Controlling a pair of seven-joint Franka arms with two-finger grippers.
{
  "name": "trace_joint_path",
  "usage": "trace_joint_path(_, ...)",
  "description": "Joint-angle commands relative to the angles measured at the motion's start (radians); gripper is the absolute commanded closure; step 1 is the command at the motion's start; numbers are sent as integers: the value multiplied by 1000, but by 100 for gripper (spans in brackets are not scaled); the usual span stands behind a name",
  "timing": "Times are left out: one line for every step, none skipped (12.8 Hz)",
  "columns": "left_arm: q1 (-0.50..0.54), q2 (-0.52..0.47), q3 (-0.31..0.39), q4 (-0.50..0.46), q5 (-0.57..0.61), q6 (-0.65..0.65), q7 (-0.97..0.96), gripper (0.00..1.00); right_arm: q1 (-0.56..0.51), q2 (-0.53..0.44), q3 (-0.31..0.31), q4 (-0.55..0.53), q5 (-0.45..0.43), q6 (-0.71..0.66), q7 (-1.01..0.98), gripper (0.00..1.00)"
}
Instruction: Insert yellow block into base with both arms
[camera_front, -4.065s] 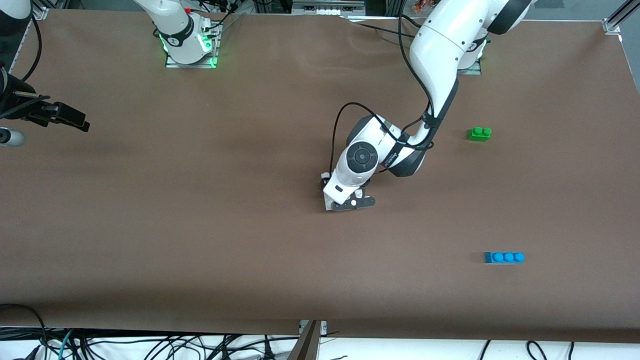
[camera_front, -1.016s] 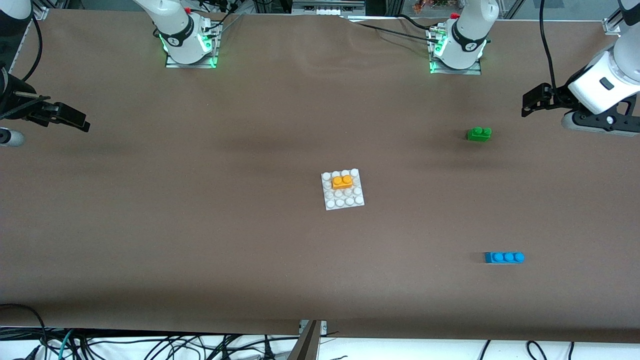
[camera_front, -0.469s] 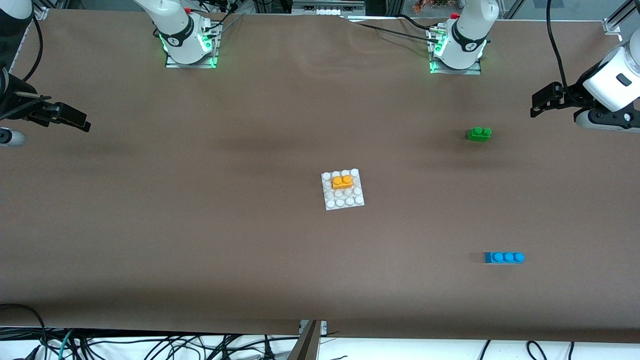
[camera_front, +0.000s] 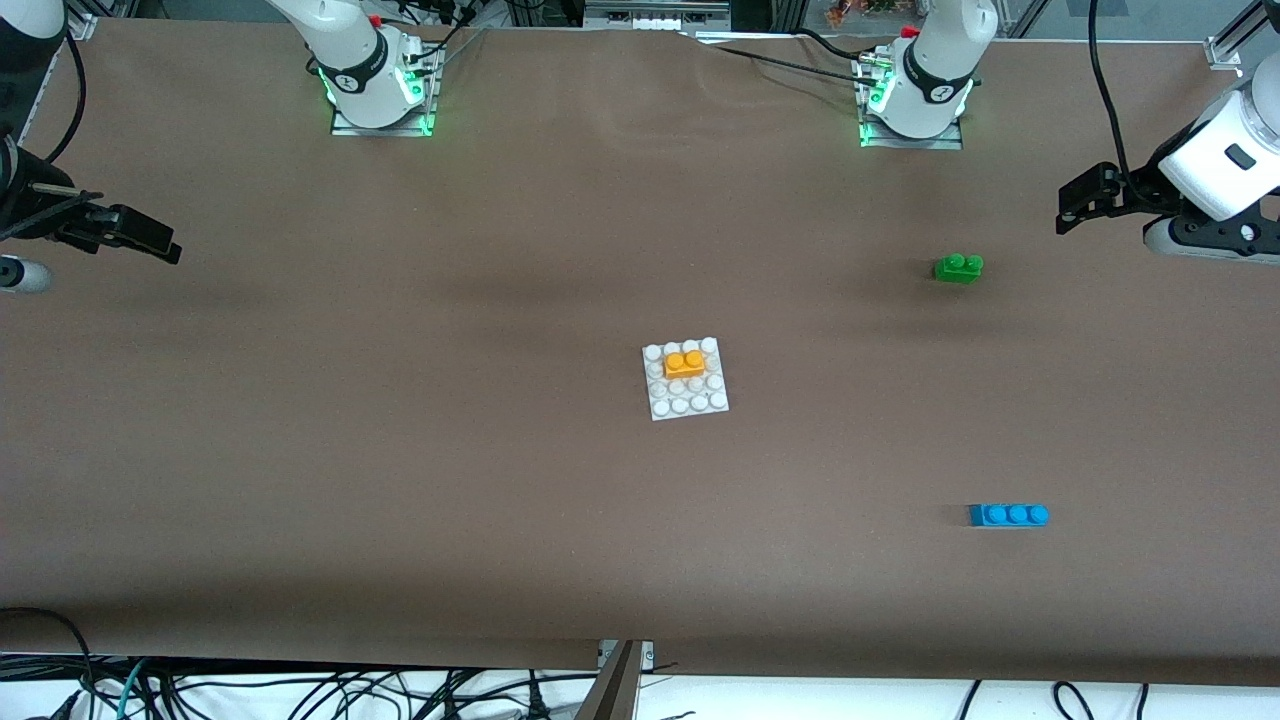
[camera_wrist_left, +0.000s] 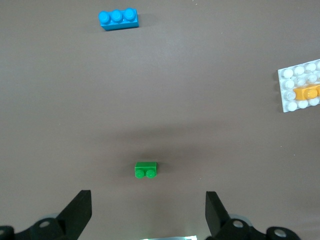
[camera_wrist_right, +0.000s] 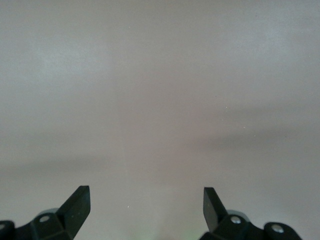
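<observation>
Sitting pressed onto base (camera_front: 686, 380) at mid-table: yellow block (camera_front: 685, 363), long axis along the table's length, on the rows farther from the front camera. Left gripper (camera_front: 1072, 205) empty, fingers wide, over the left arm's end near green brick (camera_front: 958, 267). Right gripper (camera_front: 160, 245) empty, wide, waiting over the right arm's end. Both well apart from block; left somewhat closer. Blue brick (camera_front: 1008, 515) untouched. Insertion judged complete.

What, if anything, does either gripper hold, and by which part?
Nothing: the left gripper and right gripper are both open and empty; the yellow block sits on the base.
</observation>
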Motion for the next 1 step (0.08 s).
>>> trace_joint_path(4,8,-4,26,6,-19,-4,0,1,-2,2,5,1,-10,12,0)
